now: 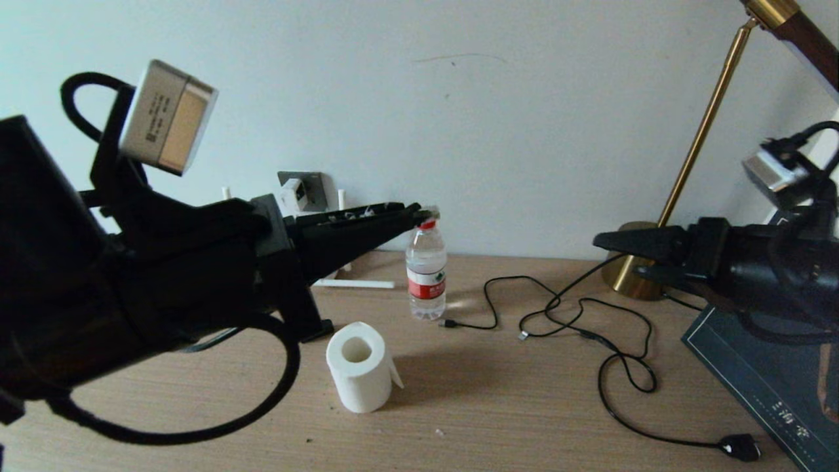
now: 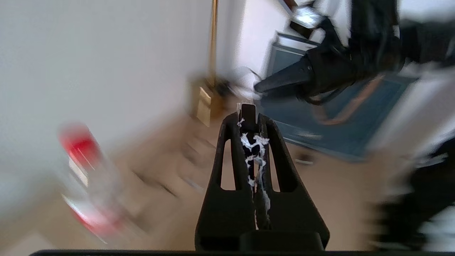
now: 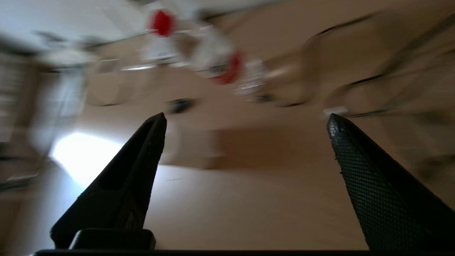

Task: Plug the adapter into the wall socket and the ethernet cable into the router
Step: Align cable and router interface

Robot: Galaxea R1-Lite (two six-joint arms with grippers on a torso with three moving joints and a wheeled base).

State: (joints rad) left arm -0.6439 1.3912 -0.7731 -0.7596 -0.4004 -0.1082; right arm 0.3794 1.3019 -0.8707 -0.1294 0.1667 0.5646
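Counter (image 1: 498, 406): left gripper (image 1: 419, 213) raised, jaws pressed on a small clear-tipped plug, likely the ethernet cable's. Right gripper (image 1: 606, 252) moving, jaws spread. Adapter (image 1: 293, 194) sits in socket (image 1: 313, 190). Router mostly hidden; align plug squarely before pushing.

Head view looks forward and down over the counter (image 1: 498, 406) toward the wall. Left wrist view faces along its hand (image 2: 249, 113) toward the right arm. Right wrist view faces the counter close up. All three share the water bottle (image 1: 426, 275).
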